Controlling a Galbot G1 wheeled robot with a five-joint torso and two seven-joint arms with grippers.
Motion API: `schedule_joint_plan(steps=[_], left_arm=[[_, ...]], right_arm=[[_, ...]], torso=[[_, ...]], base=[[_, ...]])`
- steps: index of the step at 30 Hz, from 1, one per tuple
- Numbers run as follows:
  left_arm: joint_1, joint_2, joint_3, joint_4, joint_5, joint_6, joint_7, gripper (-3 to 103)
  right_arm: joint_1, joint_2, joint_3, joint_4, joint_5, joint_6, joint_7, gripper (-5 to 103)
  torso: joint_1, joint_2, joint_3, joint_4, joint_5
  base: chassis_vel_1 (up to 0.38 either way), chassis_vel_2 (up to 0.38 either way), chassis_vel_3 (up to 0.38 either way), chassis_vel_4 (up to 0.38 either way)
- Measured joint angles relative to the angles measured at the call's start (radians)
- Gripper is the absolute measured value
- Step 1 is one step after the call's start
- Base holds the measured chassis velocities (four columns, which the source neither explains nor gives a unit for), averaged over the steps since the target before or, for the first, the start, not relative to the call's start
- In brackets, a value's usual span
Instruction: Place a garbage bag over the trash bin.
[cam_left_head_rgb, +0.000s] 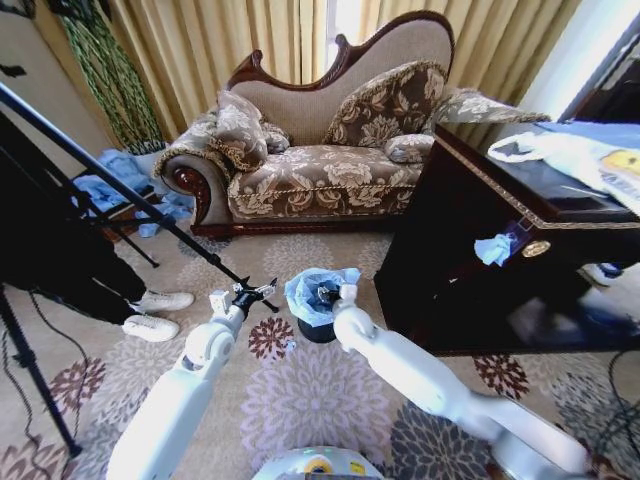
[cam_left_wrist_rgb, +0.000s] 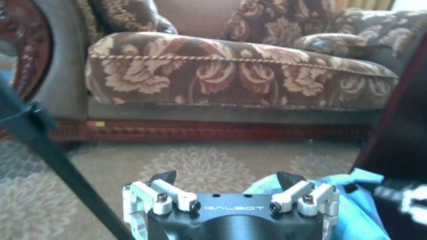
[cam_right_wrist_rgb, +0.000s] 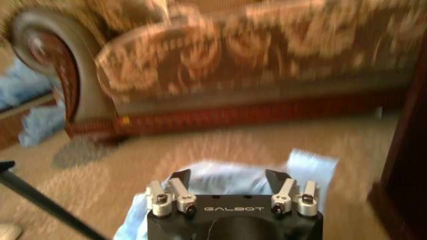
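Note:
The trash bin (cam_left_head_rgb: 318, 330) is small, black and round, and stands on the patterned carpet in front of me. The pale-blue garbage bag (cam_left_head_rgb: 310, 288) is draped over its top and hides the rim; it also shows in the wrist views (cam_left_wrist_rgb: 337, 202) (cam_right_wrist_rgb: 303, 162). My right gripper (cam_left_head_rgb: 332, 294) (cam_right_wrist_rgb: 228, 176) hovers just above the bag's top, open, with the film under its fingers. My left gripper (cam_left_head_rgb: 252, 294) (cam_left_wrist_rgb: 227, 178) sits a little to the left of the bin, open, with only carpet between its fingers and the bag beside one finger.
A black tripod leg (cam_left_head_rgb: 120, 185) slants down to the carpet right by my left gripper. A dark wooden cabinet (cam_left_head_rgb: 520, 250) stands close on the bin's right. A floral sofa (cam_left_head_rgb: 320, 170) is behind. A person's white shoes (cam_left_head_rgb: 158, 312) rest at the left.

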Motion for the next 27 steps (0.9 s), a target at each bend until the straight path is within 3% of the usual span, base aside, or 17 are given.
schedule_joint_plan(steps=[6, 9, 10, 13, 14, 15, 17, 18, 20, 21, 22, 25, 27], left_arm=[[-0.084, 0.056, 0.060, 0.087, -0.020, -0.050, 0.068, 100], [-0.177, 0.094, 0.108, 0.218, -0.082, -0.085, 0.209, 100], [-0.177, 0.094, 0.108, 0.218, -0.082, -0.085, 0.209, 100], [-0.282, 0.094, 0.143, 0.371, -0.079, -0.127, 0.369, 100], [-0.282, 0.094, 0.143, 0.371, -0.079, -0.127, 0.369, 100], [-0.330, 0.091, 0.145, 0.455, -0.062, -0.144, 0.457, 100], [-0.372, 0.092, 0.148, 0.539, -0.041, -0.173, 0.539, 100], [-0.372, 0.092, 0.148, 0.539, -0.041, -0.173, 0.539, 100], [-0.441, 0.086, 0.177, 0.640, -0.027, -0.196, 0.627, 100], [-0.492, 0.070, 0.210, 0.708, -0.022, -0.211, 0.672, 100], [-0.492, 0.070, 0.210, 0.708, -0.022, -0.211, 0.672, 100], [-0.637, 0.011, 0.311, 0.917, -0.001, -0.269, 0.791, 100], [-0.680, -0.005, 0.339, 0.973, 0.002, -0.285, 0.809, 100]], right_arm=[[-0.201, -0.082, 0.135, 0.069, -0.156, 0.102, -0.130, 94], [-0.357, -0.098, 0.281, 0.109, -0.219, 0.158, -0.187, 100], [-0.357, -0.098, 0.281, 0.109, -0.219, 0.158, -0.187, 100], [-0.466, -0.100, 0.419, 0.150, -0.248, 0.177, -0.218, 100], [-0.466, -0.100, 0.419, 0.150, -0.248, 0.177, -0.218, 100], [-0.490, -0.099, 0.450, 0.158, -0.253, 0.180, -0.232, 100], [-0.492, -0.098, 0.459, 0.158, -0.253, 0.181, -0.248, 100], [-0.492, -0.098, 0.459, 0.158, -0.253, 0.181, -0.248, 100], [-0.497, -0.097, 0.471, 0.157, -0.253, 0.184, -0.271, 100], [-0.510, -0.095, 0.487, 0.157, -0.255, 0.189, -0.281, 100], [-0.510, -0.095, 0.487, 0.157, -0.255, 0.189, -0.281, 100], [-0.549, -0.080, 0.554, 0.148, -0.265, 0.219, -0.345, 100], [-0.561, -0.073, 0.575, 0.140, -0.264, 0.230, -0.383, 100]], torso=[[0.000, 0.000, 0.000, -0.0003, 0.0000], [0.000, 0.000, 0.000, -0.0005, 0.0003], [0.000, 0.000, 0.000, -0.0005, 0.0003], [0.000, 0.000, 0.000, -0.0005, -0.0006], [0.000, 0.000, 0.000, -0.0005, -0.0006], [0.000, 0.000, 0.000, -0.0011, -0.0002], [0.000, 0.000, 0.000, -0.0003, 0.0000], [0.000, 0.000, 0.000, -0.0003, 0.0000], [0.000, 0.000, 0.000, 0.0012, 0.0003], [0.000, 0.000, 0.000, 0.0009, 0.0001], [0.000, 0.000, 0.000, 0.0009, 0.0001], [0.000, 0.000, 0.000, -0.0005, -0.0006], [0.000, 0.000, 0.000, -0.0012, 0.0001]], base=[[0.000, 0.000, 0.000, 0.000], [0.000, 0.000, 0.000, 0.000], [0.000, 0.000, 0.000, 0.000], [0.000, 0.000, 0.000, 0.000], [0.000, 0.000, 0.000, 0.000], [0.000, 0.000, 0.000, 0.000], [0.000, 0.000, 0.000, 0.000], [0.000, 0.000, 0.000, 0.000], [0.000, 0.000, 0.000, 0.000], [0.000, 0.000, 0.000, 0.000], [0.000, 0.000, 0.000, 0.000], [0.000, 0.000, 0.000, 0.000], [0.000, 0.000, 0.000, 0.000]])
